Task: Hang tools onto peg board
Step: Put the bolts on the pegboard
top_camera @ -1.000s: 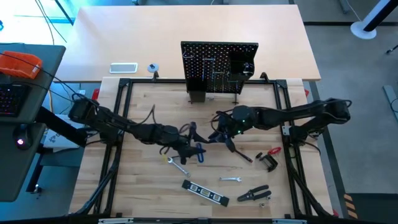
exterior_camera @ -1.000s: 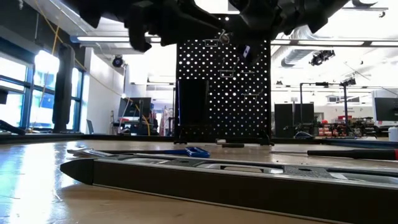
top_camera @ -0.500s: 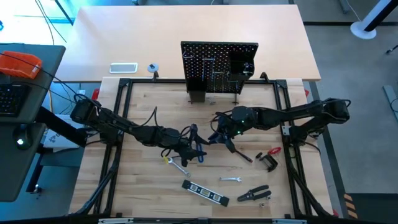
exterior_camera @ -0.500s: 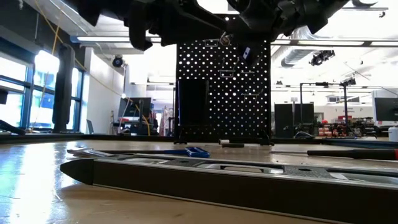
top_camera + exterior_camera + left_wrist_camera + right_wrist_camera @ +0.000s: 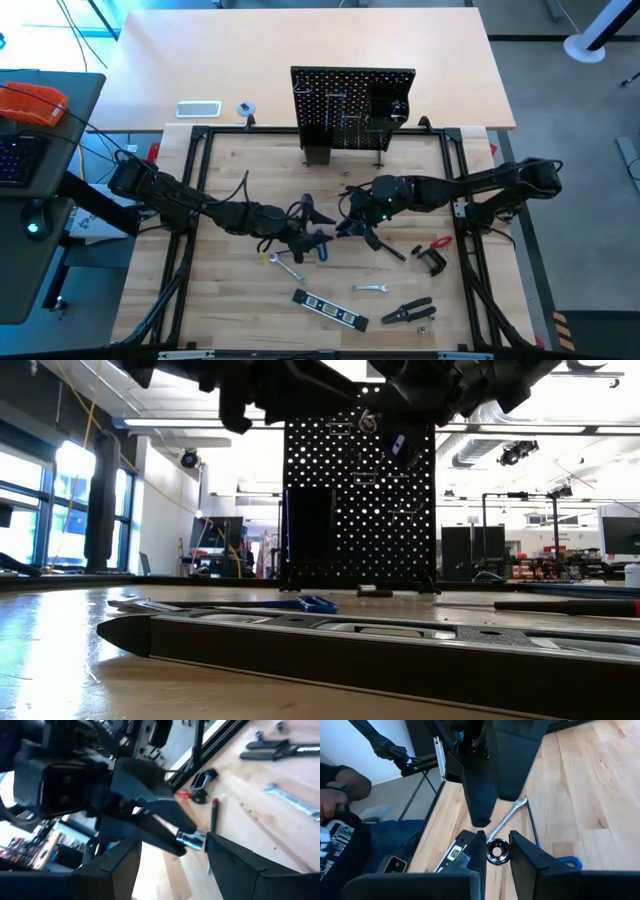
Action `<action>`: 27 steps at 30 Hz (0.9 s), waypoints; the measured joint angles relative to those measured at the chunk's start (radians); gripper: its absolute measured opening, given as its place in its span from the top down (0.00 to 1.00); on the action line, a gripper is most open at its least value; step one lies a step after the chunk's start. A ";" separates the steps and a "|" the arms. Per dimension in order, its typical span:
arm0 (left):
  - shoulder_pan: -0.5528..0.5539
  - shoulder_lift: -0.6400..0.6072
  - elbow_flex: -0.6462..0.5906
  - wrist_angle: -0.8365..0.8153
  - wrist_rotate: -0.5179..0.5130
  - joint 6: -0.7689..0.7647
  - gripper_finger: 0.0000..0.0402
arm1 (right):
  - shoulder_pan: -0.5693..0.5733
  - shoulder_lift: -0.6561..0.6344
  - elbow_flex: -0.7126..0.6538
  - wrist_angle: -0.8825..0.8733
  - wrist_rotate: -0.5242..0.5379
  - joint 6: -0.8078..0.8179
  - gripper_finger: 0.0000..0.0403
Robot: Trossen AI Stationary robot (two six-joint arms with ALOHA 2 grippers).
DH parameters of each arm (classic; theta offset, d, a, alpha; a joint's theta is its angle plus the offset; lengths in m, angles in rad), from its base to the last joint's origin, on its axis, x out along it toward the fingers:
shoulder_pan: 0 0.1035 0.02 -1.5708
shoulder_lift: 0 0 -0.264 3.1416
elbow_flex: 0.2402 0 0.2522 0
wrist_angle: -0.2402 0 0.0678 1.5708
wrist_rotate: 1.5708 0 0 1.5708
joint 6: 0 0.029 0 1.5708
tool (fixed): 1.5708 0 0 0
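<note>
My right gripper (image 5: 346, 222) hovers over the table's middle, shut on a small silver ring-shaped piece (image 5: 496, 851). My left gripper (image 5: 308, 224) faces it from the left, open and empty, its fingers spread wide in the left wrist view (image 5: 172, 865). The blue-handled bent key (image 5: 320, 241) lies flat on the table below them. The black peg board (image 5: 352, 108) stands upright at the far edge. The black level (image 5: 330, 310), two silver wrenches (image 5: 285, 265) (image 5: 370, 288), the pliers (image 5: 410, 312), the clamp (image 5: 432, 255) and a screwdriver (image 5: 388, 246) lie on the table. My right gripper pinches the small silver piece (image 5: 192, 840) between its two fingers, only at their free ends. The fingers come level from the table's right, slanting slightly down. The piece is lifted clear of the table, its open round end (image 5: 496, 851) facing the wrist camera.
A white tray (image 5: 198, 109) and a small tape roll (image 5: 246, 108) sit on the far table behind the frame. A person's arm (image 5: 342, 790) shows beyond the table's edge. The level (image 5: 350, 645) lies close to the near edge.
My left arm has risen slightly and edged toward my right gripper. My right gripper has shifted a little with the silver piece, which stays clear of the table. The tools on the table have stayed where they were.
</note>
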 joint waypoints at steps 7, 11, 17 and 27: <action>0.023 0.001 -0.001 -0.013 0.084 -0.047 0.46 | 0.001 0.000 0.000 0.024 0.002 0.007 0.88; 0.028 0.009 -0.001 -0.015 0.115 -0.052 0.46 | 0.000 -0.001 0.000 0.059 0.002 0.007 0.88; 0.029 0.010 -0.001 0.000 0.122 -0.047 0.46 | 0.000 -0.001 0.000 0.067 0.002 0.007 0.88; 0.035 0.070 0.065 -0.034 0.105 -0.029 0.46 | -0.001 0.004 -0.004 0.085 -0.001 0.007 0.88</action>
